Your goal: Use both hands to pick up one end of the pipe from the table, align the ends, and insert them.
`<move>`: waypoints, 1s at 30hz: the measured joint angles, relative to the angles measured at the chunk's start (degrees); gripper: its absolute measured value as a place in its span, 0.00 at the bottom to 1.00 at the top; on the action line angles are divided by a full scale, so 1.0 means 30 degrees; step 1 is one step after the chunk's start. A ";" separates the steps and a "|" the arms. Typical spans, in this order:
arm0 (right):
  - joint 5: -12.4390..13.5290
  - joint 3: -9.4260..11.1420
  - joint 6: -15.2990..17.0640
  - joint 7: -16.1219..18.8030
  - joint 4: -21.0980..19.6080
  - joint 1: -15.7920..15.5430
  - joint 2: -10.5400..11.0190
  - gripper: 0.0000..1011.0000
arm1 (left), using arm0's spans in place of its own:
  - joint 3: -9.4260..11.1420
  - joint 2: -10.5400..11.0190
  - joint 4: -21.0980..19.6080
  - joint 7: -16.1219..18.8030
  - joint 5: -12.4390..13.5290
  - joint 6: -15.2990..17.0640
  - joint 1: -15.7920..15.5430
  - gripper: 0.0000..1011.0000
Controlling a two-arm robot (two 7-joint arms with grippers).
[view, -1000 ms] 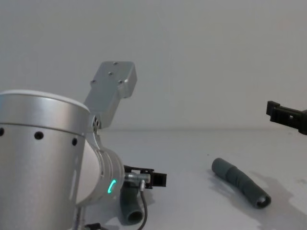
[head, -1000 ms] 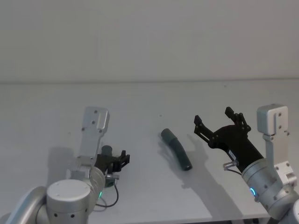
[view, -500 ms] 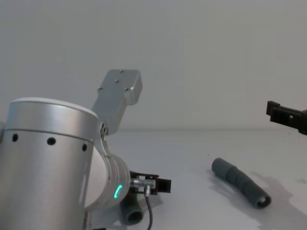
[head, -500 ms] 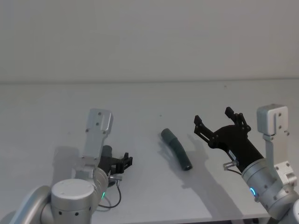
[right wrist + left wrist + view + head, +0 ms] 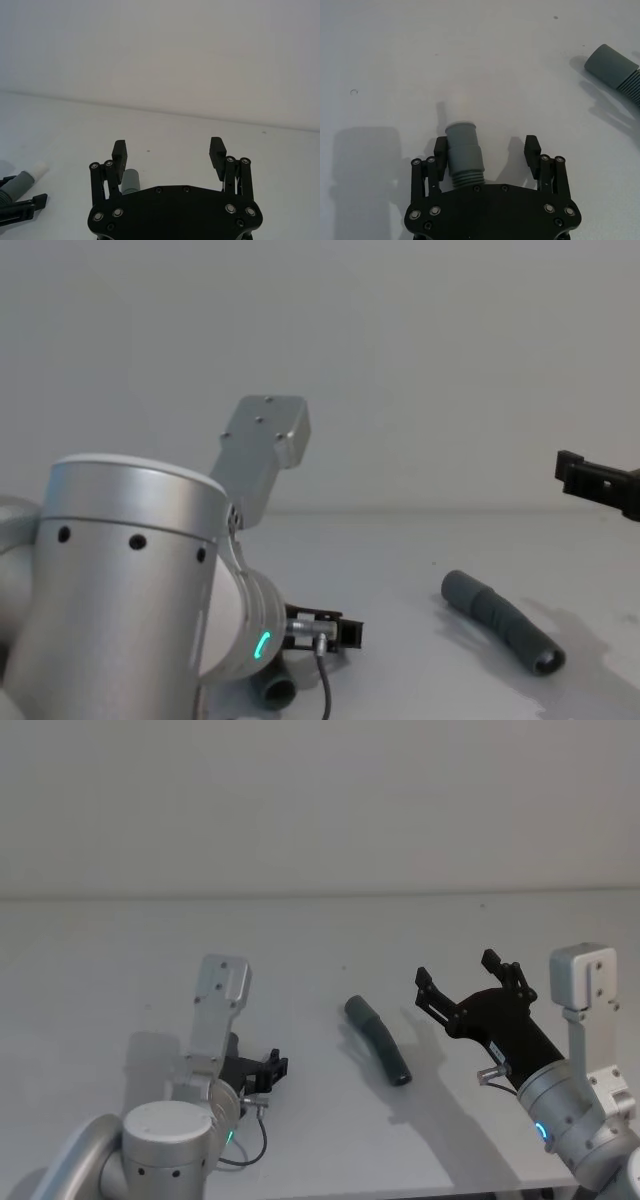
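Observation:
The short pipe piece (image 5: 464, 155) lies on the table (image 5: 395, 60), its white tip (image 5: 457, 107) pointing away from my left gripper (image 5: 485, 145). That gripper is open and straddles the piece, which rests against one finger (image 5: 440, 150). In the head view the left gripper (image 5: 270, 1070) sits low at the front left. The longer ribbed piece (image 5: 378, 1040) lies in the middle of the table, also seen from the chest (image 5: 500, 620). My right gripper (image 5: 456, 970) hovers open to the right of that piece, above the table, with nothing between its fingers (image 5: 119, 148).
The off-white table (image 5: 320, 940) stretches wide around both pieces, with a plain wall behind. My left arm's silver body (image 5: 130, 580) looms large at the chest view's left. The table's front edge (image 5: 400, 1188) runs just below the arms.
My left arm has slid a little to the right, with its open gripper still low over the short piece. The right arm and the longer piece have not moved.

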 joint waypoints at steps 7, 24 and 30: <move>0.0000 -0.0001 0.0000 0.0000 0.0000 -0.0001 0.0001 0.99 | 0.0031 -0.0086 0.0251 -0.0053 0.0161 -0.0126 -0.0130 0.74; 0.0000 -0.0001 0.0000 0.0000 0.0000 0.0000 0.0000 0.99 | 0.0014 -0.0268 0.0508 -0.0182 0.0444 -0.0153 -0.0288 0.38; 0.0000 0.0000 0.0000 0.0000 0.0000 0.0001 0.0000 0.99 | -0.0027 -0.0332 0.0513 -0.0279 0.0531 0.0150 -0.0366 0.35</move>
